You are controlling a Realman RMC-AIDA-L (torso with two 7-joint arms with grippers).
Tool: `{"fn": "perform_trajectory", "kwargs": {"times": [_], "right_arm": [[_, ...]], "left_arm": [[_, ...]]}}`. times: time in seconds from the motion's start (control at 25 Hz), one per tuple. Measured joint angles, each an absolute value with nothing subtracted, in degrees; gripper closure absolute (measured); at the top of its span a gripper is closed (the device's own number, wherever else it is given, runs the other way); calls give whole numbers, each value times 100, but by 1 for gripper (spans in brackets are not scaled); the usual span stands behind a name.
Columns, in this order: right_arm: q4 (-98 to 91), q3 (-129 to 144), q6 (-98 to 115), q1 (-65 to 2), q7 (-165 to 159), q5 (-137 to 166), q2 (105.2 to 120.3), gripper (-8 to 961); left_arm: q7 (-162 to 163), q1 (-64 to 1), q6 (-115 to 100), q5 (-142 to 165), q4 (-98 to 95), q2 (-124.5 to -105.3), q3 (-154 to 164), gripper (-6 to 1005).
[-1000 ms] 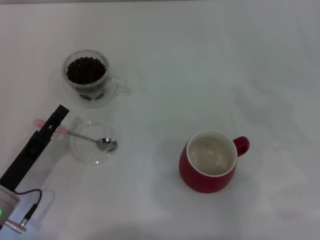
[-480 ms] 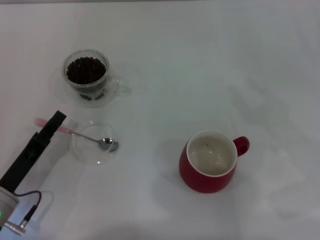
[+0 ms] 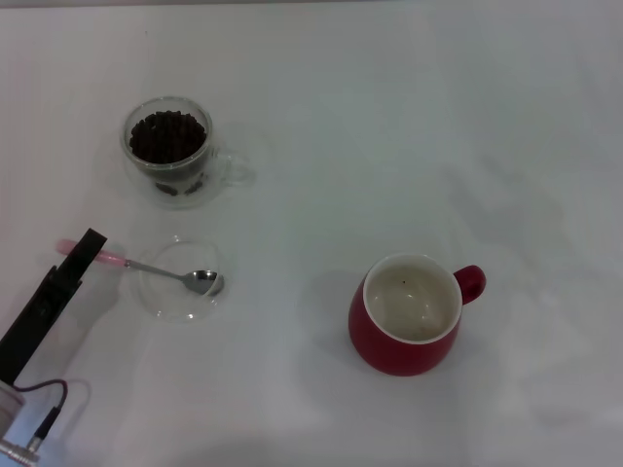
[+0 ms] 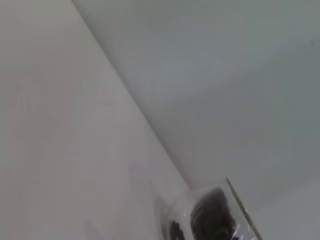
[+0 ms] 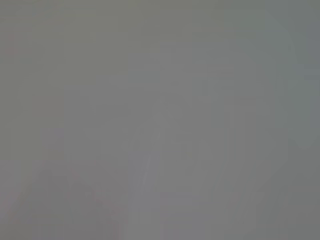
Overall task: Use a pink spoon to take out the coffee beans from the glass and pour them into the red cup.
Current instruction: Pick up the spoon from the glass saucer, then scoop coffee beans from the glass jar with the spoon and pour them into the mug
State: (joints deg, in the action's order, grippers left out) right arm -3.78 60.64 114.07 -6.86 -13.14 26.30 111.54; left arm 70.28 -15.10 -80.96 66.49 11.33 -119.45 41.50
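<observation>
The pink spoon [image 3: 156, 269] lies with its metal bowl on a clear glass saucer [image 3: 173, 304] at the left, its pink handle pointing left. My left gripper [image 3: 89, 243], a black bar coming up from the lower left corner, has its tip over the handle's end. The glass [image 3: 230, 170] stands at the back left, filled with coffee beans [image 3: 167, 136]; it also shows in the left wrist view as the glass [image 4: 220, 220]. The red cup [image 3: 401, 356] sits at the front right, handle to the right, its cream inside nearly bare. My right gripper is out of view.
Everything stands on a plain white table [image 3: 389, 146]. The right wrist view shows only a flat grey surface.
My left gripper has drawn back toward the lower left. The spoon's handle end has shifted slightly left and nearer with it; its bowl stays on the saucer.
</observation>
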Motion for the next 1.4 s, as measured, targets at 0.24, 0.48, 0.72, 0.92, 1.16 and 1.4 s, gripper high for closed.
{"fn": "perform_trajectory", "kwargs": {"times": [0.24, 0.48, 0.72, 0.92, 1.16, 1.4], "right_arm": [[-378, 6064, 11406, -670, -1309, 2643, 11210, 377], [-378, 6064, 11393, -702, -1264, 2644, 11252, 377], [-380, 6089, 11412, -725, -1224, 2647, 11306, 377], [-390, 6139, 11400, -753, -1004, 2657, 11396, 378], [-394, 6159, 11446, -774, -941, 2668, 11495, 378], [-396, 6328, 11473, -801, -940, 2676, 11532, 379]], "left_arm": [[7018, -1509, -8210, 6699, 962, -11918, 4205, 875], [6928, -1402, -8457, 6730, 521, -11908, 4447, 874], [6802, -1190, -8714, 6728, -65, -11871, 4653, 875], [7015, -995, -8846, 6733, -1144, -11843, 4656, 875], [7870, -1207, -8867, 7142, -2033, -11665, 4666, 874], [9210, -1930, -8841, 7900, -2609, -11254, 4662, 875]]}}
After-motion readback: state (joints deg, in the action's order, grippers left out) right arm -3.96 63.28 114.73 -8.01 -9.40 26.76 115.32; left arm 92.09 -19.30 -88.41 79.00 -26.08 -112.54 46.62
